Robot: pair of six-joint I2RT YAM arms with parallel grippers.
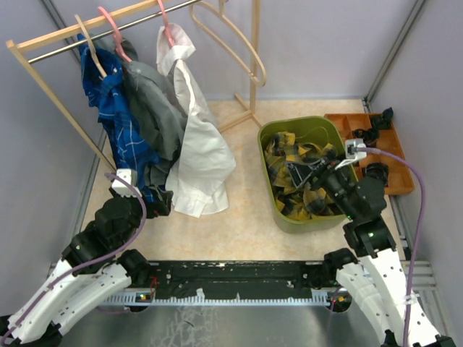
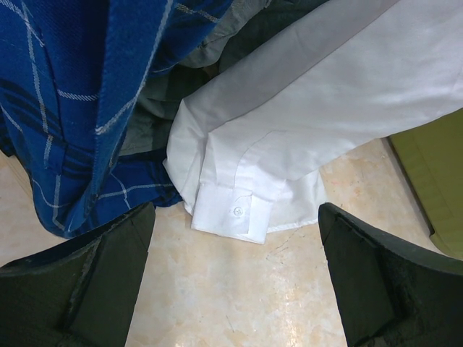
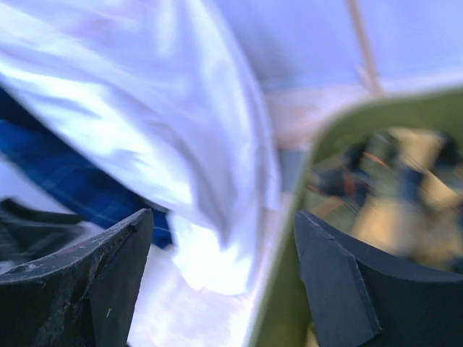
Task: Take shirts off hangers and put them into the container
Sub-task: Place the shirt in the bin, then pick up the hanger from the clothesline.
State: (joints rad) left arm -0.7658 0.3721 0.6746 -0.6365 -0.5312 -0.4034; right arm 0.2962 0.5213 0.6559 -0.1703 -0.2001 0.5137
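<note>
**Three shirts on the rail, one in the basin**

The yellow-and-black plaid shirt (image 1: 300,173) lies crumpled inside the olive-green container (image 1: 271,134), which sits on the pale surface (image 1: 239,231) right of centre, just beside an orange tray (image 1: 394,155). The other three shirts hang on the wooden rack (image 1: 43,43) at the back left: the blue checked shirt (image 1: 116,116) on a pale wooden hanger (image 1: 88,45), the grey shirt (image 1: 155,108) on a pink hanger (image 1: 112,29), and the white shirt (image 1: 199,152) on a second pink hanger (image 1: 165,22). Their tails droop down to the surface. A bare wooden hanger (image 1: 231,43) hangs at the rack's right end.

The left end effector (image 2: 231,289) is low, close to the hems of the blue and white shirts, its fingers spread wide and gripping nothing; a buttoned white cuff (image 2: 231,213) lies just ahead of it. The right end effector (image 3: 224,282) is at the container's rim, fingers parted and empty, though its own view is blurred.
</note>
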